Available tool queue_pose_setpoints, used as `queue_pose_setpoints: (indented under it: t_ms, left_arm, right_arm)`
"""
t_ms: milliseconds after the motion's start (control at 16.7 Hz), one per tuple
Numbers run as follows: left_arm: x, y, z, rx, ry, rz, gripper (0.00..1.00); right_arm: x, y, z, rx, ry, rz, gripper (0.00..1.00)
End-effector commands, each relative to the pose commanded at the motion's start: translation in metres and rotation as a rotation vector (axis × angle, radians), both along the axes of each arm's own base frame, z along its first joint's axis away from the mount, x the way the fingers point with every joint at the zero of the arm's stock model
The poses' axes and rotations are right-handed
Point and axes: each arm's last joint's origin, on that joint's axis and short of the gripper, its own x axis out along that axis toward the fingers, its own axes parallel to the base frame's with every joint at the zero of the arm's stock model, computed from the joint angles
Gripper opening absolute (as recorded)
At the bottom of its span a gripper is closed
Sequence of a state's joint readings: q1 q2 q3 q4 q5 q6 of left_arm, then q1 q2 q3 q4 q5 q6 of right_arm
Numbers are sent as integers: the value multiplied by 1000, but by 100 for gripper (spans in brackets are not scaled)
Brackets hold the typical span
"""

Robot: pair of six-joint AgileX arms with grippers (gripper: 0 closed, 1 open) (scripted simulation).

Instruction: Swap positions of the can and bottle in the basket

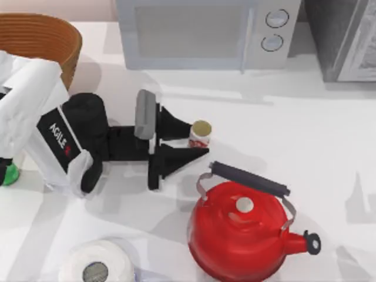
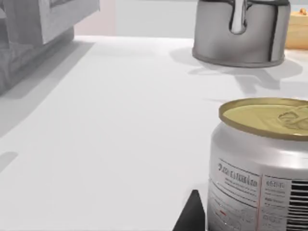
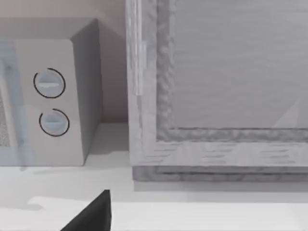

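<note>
The can (image 1: 200,134) is held upright over the white desk (image 1: 305,141), between the fingers of the left end effector (image 1: 194,138), just behind the red kettle (image 1: 244,235). The basket (image 1: 44,38) is sitting at the desk's far left corner, and the green bottle (image 1: 8,174) is peeking out at the left edge.

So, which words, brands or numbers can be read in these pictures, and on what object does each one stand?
"AGILE", in white with a small red mark after it: on the black panel of the left arm, top view.
Can: printed lines and a barcode in the left wrist view, too blurred to read; its red label in the top view is too small.
Microwave: two dials, no readable marks.
</note>
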State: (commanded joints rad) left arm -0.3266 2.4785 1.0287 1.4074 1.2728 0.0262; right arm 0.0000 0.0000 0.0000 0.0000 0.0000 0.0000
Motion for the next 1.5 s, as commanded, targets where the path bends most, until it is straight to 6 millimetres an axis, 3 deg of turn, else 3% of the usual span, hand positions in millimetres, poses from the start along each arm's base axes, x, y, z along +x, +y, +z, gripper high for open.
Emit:
queue_pose_setpoints:
  t_ms: [360,1140,1500]
  left_arm:
    - [1,-2,-5,-4,-17,-20,0]
    - [1,-2,-5,-4,-17,-20,98]
    - [1,-2,-5,-4,-17,-20,100]
  right_arm:
    - [0,0,0,0,0,0,100]
    - [0,0,0,0,0,0,100]
    - [0,0,0,0,0,0,100]
